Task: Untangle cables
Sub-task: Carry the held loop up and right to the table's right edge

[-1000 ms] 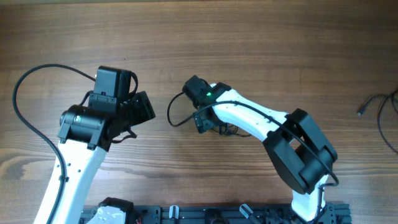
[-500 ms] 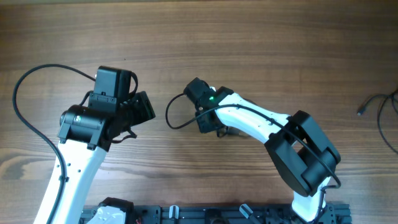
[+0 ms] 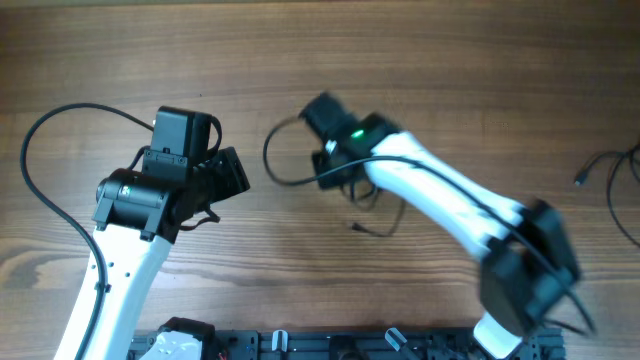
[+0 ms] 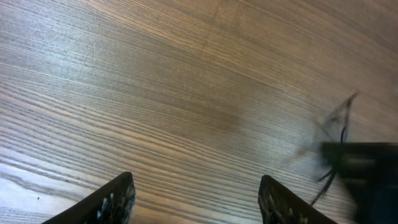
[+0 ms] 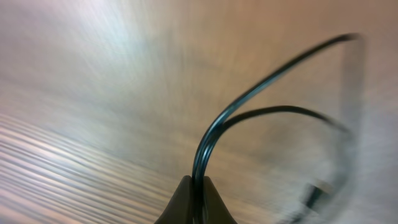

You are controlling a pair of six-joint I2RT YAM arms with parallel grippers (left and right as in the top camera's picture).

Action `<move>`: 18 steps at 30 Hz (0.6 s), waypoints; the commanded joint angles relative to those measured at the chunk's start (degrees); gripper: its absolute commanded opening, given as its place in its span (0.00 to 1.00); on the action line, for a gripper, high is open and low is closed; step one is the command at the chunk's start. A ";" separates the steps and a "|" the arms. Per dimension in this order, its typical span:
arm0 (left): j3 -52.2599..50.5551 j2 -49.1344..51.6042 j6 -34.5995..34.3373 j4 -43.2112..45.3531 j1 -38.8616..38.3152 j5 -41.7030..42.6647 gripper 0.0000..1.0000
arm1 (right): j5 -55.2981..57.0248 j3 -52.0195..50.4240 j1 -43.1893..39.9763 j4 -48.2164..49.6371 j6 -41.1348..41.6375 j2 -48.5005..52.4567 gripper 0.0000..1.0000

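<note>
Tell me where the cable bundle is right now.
Overhead, the cables trail near the middle of the table, just below the right gripper, which pinches two strands; the left gripper is apart to their left.

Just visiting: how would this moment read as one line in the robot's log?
right gripper: shut on cables | left gripper: open, empty, over bare table | right arm: motion-blurred in overhead view

wooden table (image 3: pixel 480 60) | black rail (image 3: pixel 300 346) along its near edge
</note>
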 commanded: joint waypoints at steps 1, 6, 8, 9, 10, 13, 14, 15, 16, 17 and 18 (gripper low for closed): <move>0.46 0.15 0.70 0.13 0.37 0.50 0.66 | 7.26 5.27 -5.46 0.15 -3.63 -11.32 0.04; 0.46 0.15 0.70 0.15 0.37 0.52 0.66 | 17.57 6.60 -14.73 2.21 -3.67 -21.03 0.04; 0.46 0.15 0.70 0.13 0.37 0.52 0.66 | 19.71 6.60 -20.02 4.48 -3.76 -24.52 0.04; 0.46 0.15 0.70 0.13 0.37 0.52 0.66 | 19.85 6.60 -23.61 6.45 -4.33 -26.32 0.04; 0.46 0.15 0.70 0.13 0.37 0.52 0.66 | 19.67 6.60 -26.49 8.39 -5.51 -27.50 0.04; 0.46 0.15 0.70 0.15 0.37 0.52 0.67 | 19.63 6.60 -34.82 15.37 -9.68 -29.77 0.04; 0.46 0.15 0.70 0.17 0.37 0.50 0.68 | 19.63 6.60 -37.59 18.01 -11.10 -29.99 0.04; 0.46 0.15 0.70 0.17 0.37 0.52 0.68 | 19.65 6.60 -39.50 20.02 -12.09 -30.05 0.04; 0.46 0.15 0.70 0.17 0.37 0.52 0.68 | 19.65 6.60 -41.97 22.69 -13.53 -30.05 0.04; 0.46 0.15 0.70 0.17 0.37 0.52 0.68 | 19.65 6.60 -44.33 25.29 -15.02 -29.88 0.04; 0.46 0.15 0.70 0.15 0.37 0.52 0.68 | 19.65 6.60 -47.52 28.79 -17.25 -29.49 0.04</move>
